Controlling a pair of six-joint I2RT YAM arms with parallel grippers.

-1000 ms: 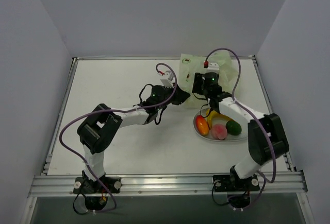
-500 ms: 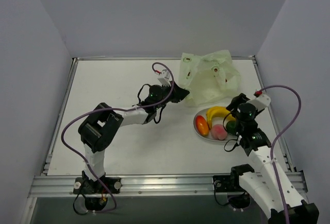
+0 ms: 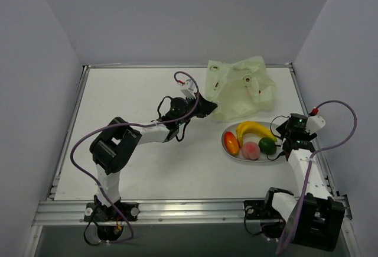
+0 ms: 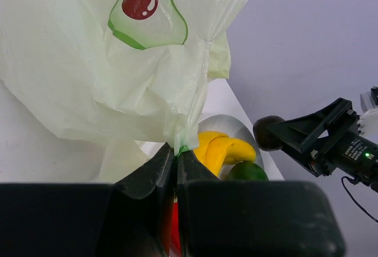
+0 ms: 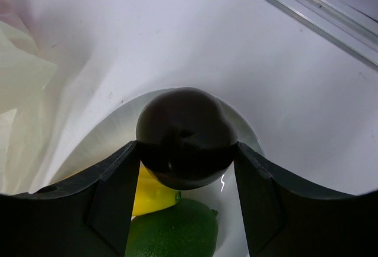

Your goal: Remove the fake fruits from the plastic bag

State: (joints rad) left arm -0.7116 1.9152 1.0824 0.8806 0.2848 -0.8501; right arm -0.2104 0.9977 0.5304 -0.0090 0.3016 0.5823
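Observation:
The plastic bag (image 3: pixel 239 88), pale green with avocado prints, lies crumpled at the back right. My left gripper (image 3: pixel 207 107) is shut on a fold of the bag's lower edge (image 4: pixel 180 142). On the oval plate (image 3: pixel 269 158) lie a yellow banana (image 3: pixel 254 129), an orange-red oval (image 3: pixel 231 143), a pink peach (image 3: pixel 251 150) and a green oval (image 3: pixel 267 145). My right gripper (image 5: pixel 186 150) is shut on the dark brown round fruit (image 5: pixel 186 136), just above the plate's right rim (image 5: pixel 106 145), with the green oval (image 5: pixel 174 233) and banana (image 5: pixel 152 198) below it.
A metal rail (image 3: pixel 189 210) runs along the near edge, and another (image 3: pixel 310 112) along the right side close to my right arm. Grey walls enclose the table on three sides. The bag's wall (image 4: pixel 88 62) fills the upper left of the left wrist view.
My right arm has swung back from the bag to the plate's right side, carrying the dark brown fruit. The left gripper has kept its hold on the bag.

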